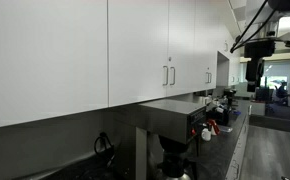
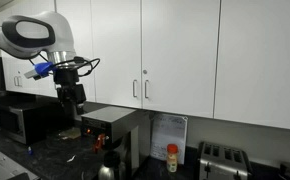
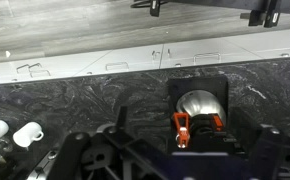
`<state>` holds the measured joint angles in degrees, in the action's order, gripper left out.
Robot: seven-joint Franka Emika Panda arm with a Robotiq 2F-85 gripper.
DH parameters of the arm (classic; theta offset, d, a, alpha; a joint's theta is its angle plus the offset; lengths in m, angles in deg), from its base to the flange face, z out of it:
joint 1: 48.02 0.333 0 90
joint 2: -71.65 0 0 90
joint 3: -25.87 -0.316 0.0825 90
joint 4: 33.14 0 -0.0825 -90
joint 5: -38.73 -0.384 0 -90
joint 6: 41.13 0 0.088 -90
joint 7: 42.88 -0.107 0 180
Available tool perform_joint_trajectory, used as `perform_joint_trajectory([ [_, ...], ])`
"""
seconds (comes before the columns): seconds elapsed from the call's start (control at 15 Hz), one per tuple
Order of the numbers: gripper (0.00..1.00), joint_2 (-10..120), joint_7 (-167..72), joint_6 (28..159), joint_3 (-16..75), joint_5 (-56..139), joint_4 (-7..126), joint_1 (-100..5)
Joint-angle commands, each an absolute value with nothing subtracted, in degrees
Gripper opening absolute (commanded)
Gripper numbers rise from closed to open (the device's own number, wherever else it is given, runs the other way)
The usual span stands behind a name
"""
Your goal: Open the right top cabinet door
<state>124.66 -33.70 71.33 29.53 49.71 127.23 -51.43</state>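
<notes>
The right top cabinet door is a tall glossy white door, shut, with a slim silver bar handle at its lower left edge. It also shows in an exterior view. My gripper hangs in front of the wall cabinets, well to the left of that handle and apart from it. It points down over the dark counter. In the wrist view my gripper looks open and empty, and the cabinet is out of view.
The neighbouring white door has its own handle right beside the target's. A silver coffee machine stands under the cabinets next to my arm. A microwave and a toaster also stand on the counter. White cups show in the wrist view.
</notes>
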Motion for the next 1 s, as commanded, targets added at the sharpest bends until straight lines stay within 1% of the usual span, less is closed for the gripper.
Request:
perform_joint_trajectory([
  [0.0, 1.0, 124.6, -33.9, 70.9, 29.8, 49.9, 127.6, -51.1],
  [0.53, 1.0, 124.2, -33.9, 70.9, 29.8, 49.9, 128.7, -51.1],
  [0.73, 1.0, 122.2, -35.0, 75.8, 29.6, 50.6, 127.9, -51.4],
  [0.93, 1.0, 119.1, -36.0, 84.7, 29.0, 51.5, 127.6, -51.6],
])
